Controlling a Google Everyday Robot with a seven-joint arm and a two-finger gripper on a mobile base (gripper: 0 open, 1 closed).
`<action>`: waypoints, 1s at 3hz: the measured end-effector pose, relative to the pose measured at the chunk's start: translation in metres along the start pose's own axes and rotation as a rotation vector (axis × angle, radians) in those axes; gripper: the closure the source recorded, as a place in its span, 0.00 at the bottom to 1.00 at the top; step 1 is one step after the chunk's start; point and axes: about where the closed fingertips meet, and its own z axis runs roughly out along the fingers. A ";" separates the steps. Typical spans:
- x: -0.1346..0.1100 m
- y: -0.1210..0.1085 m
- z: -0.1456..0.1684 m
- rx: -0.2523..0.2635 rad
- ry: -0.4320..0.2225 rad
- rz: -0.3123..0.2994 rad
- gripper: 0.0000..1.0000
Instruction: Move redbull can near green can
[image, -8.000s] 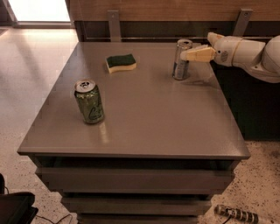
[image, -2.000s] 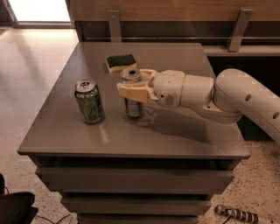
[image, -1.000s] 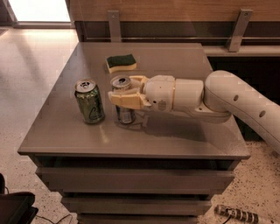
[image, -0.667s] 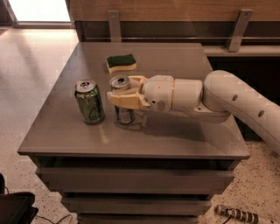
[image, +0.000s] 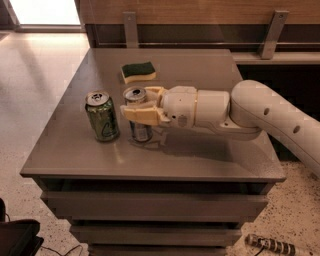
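The green can (image: 102, 116) stands upright at the left of the grey table (image: 200, 75). The redbull can (image: 138, 115), slim and silver with a silver top, stands upright just right of it, a small gap between them. My gripper (image: 140, 105) reaches in from the right, its pale fingers (image: 140, 114) on both sides of the redbull can and opening. The can's base rests on or just above the table. My white arm (image: 240, 112) hides part of the table right of the can.
A green-and-yellow sponge (image: 138, 71) lies behind the cans toward the table's back. A wooden wall with metal brackets (image: 270, 32) runs behind the table. The table's front edge (image: 150, 175) is close in front of the cans. A small object (image: 270, 245) lies on the floor at lower right.
The gripper carried the redbull can from the table's back right to just right of the green can. Over the last second it has barely moved.
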 end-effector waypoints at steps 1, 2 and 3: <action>-0.001 0.001 0.002 -0.004 0.000 -0.001 0.12; -0.001 0.003 0.004 -0.008 0.000 -0.002 0.00; -0.001 0.003 0.004 -0.008 0.000 -0.002 0.00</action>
